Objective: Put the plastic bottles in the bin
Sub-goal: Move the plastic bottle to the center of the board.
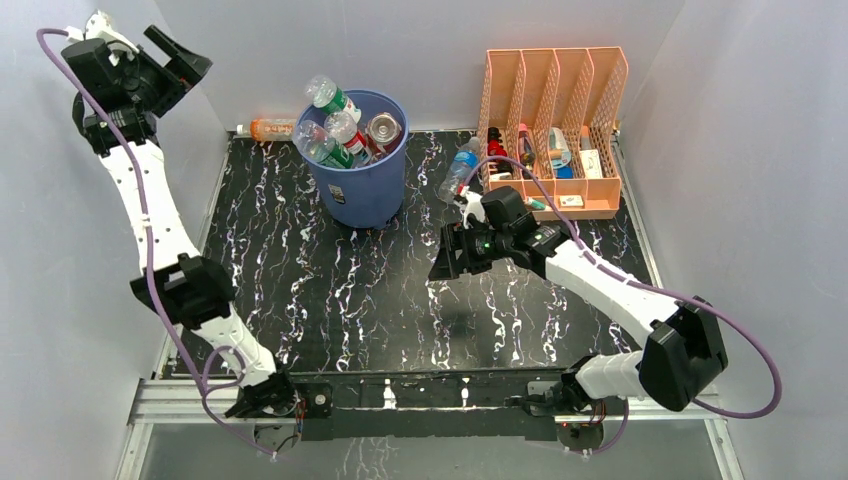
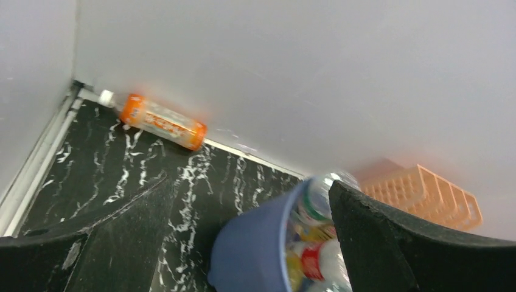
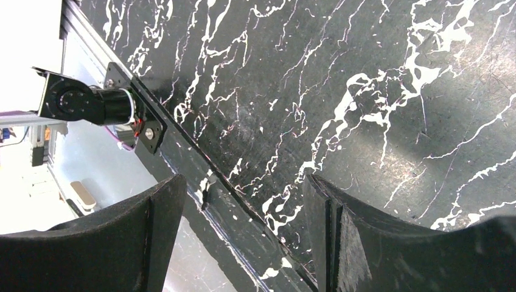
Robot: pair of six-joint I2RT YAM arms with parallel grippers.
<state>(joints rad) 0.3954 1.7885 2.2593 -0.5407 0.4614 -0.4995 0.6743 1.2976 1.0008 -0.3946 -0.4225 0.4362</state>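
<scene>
**Top view:** The bin [image 1: 365, 190] stands toward the back of the black marbled table [image 1: 330, 300], with plastic bottles [image 1: 335, 125] heaped above its rim. An orange bottle [image 1: 272, 128] lies left of the bin on the strip along the back wall. Right of the bin lies a clear bottle [image 1: 460, 170] with a blue label, near the peach organizer [image 1: 555, 130]. The left gripper [image 1: 180, 60] hangs high and well left of the bin by the side wall, jaws spread and empty. The right gripper [image 1: 442, 262] hovers right of the bin and nearer the front, jaws parted with nothing between them. A broad stretch of tabletop runs from the bin to the near edge.

**Left wrist:** Two wide-set fingers [image 2: 401, 243] frame the bin's rim from above. This view shows the orange bottle's white cap pointing into the back-left corner, away from the bin.

**Right wrist:** Parted fingers [image 3: 377, 243] hold nothing over the bare marbling. The table's near edge and an arm base [image 3: 91, 103] show here too.
</scene>
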